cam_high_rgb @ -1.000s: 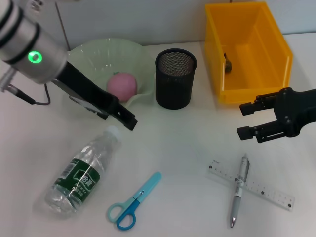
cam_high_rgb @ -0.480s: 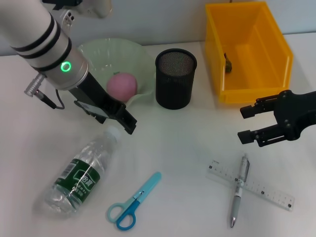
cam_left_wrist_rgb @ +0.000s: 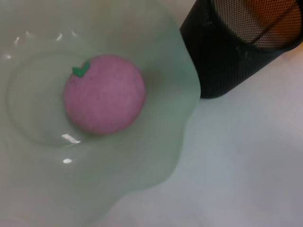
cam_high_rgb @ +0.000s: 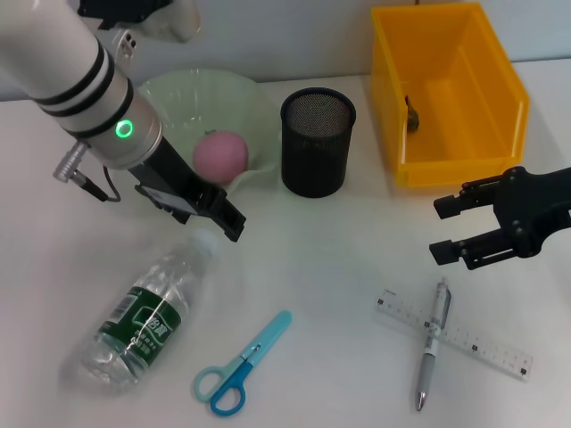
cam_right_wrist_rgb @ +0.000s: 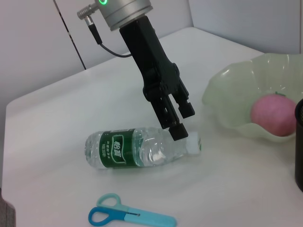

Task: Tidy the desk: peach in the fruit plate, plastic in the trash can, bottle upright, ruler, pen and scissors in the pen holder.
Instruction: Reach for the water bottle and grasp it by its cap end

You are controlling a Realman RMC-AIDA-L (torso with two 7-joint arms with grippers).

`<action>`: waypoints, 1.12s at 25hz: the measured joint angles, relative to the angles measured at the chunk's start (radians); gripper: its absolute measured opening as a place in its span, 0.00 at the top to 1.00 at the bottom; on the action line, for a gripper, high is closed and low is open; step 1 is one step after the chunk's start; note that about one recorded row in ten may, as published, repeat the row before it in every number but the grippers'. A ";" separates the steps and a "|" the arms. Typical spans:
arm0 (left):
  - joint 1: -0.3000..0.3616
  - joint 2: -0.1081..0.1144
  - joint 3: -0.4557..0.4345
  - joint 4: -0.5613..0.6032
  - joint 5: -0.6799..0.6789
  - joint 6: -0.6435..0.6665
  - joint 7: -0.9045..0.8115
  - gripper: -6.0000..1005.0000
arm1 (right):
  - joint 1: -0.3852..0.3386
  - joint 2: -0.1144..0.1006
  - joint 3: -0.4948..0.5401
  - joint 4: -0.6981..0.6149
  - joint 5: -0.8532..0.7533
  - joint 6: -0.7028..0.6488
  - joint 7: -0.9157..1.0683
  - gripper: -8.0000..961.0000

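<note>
The left tool (cam_high_rgb: 230, 220) hangs just above the cap end of the bottle (cam_high_rgb: 143, 314), at about ten o'clock from the middle of the counter (cam_high_rgb: 321, 267). In the right wrist view its fingers (cam_right_wrist_rgb: 177, 124) are open with nothing between them, but whether the tip touches the cap cannot be told. The right tool (cam_high_rgb: 449, 228) hovers at three o'clock, fingers spread wide apart and empty, just in front of the yellow trash can (cam_high_rgb: 508, 107) and above the counter beyond the pen.

The bottle lies on its side at about eight o'clock, cap pointing toward the centre. The peach (cam_high_rgb: 220, 154) sits inside the pale green fruit plate (cam_high_rgb: 178, 94) at eleven o'clock; the left arm covers the plate's near left rim. The black mesh pen holder (cam_high_rgb: 318, 141) stands upright at twelve o'clock, just beside the plate. A small dark item (cam_high_rgb: 411, 116) lies in the trash can, too small to identify. The scissors (cam_high_rgb: 241, 366) lie at six o'clock. The pen (cam_high_rgb: 431, 343) lies across the clear ruler (cam_high_rgb: 473, 341) at five o'clock.
</note>
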 joint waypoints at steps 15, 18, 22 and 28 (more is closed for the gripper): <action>-0.003 0.001 0.013 -0.154 -0.008 -0.131 0.030 0.26 | 0.028 0.005 -0.003 0.009 -0.033 0.005 0.000 0.21; -0.003 0.001 0.016 -0.159 -0.009 -0.134 0.030 0.26 | 0.029 0.005 -0.003 0.009 -0.033 0.002 0.000 0.21; -0.003 0.000 0.022 -0.161 -0.009 -0.143 0.030 0.26 | 0.030 0.005 -0.003 0.009 -0.033 0.000 0.000 0.21; -0.005 -0.002 0.022 -0.192 -0.013 -0.170 0.048 0.27 | 0.030 0.005 -0.003 0.009 -0.033 -0.001 0.000 0.21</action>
